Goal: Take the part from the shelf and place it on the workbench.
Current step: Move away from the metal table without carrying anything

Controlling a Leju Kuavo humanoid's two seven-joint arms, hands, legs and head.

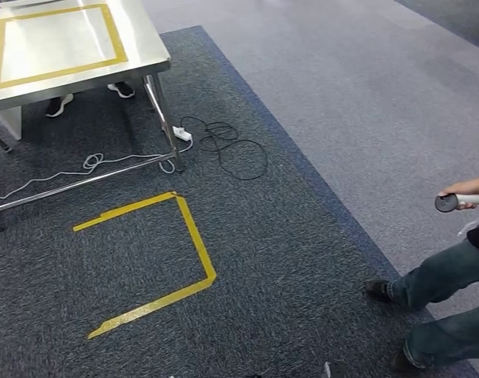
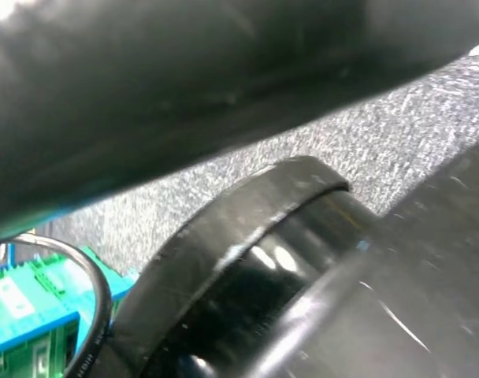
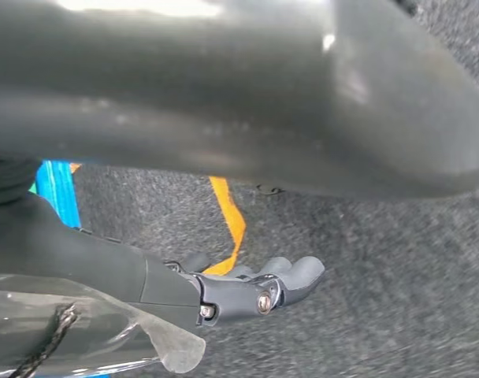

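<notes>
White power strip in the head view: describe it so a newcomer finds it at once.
Start at the steel workbench with the yellow tape frame on top, upper left. Follow its near right leg down to the dark carpet. The power strip lies just right of that leg, a small white block between a white cable and a looped black cable.

My head camera looks forward and down from high up at the carpet (image 1: 272,260), the workbench close ahead to the left. Both wrist cameras hang close above that carpet; the right one, just behind my right hand (image 3: 255,287), shares the yellow tape (image 1: 183,236).
</notes>
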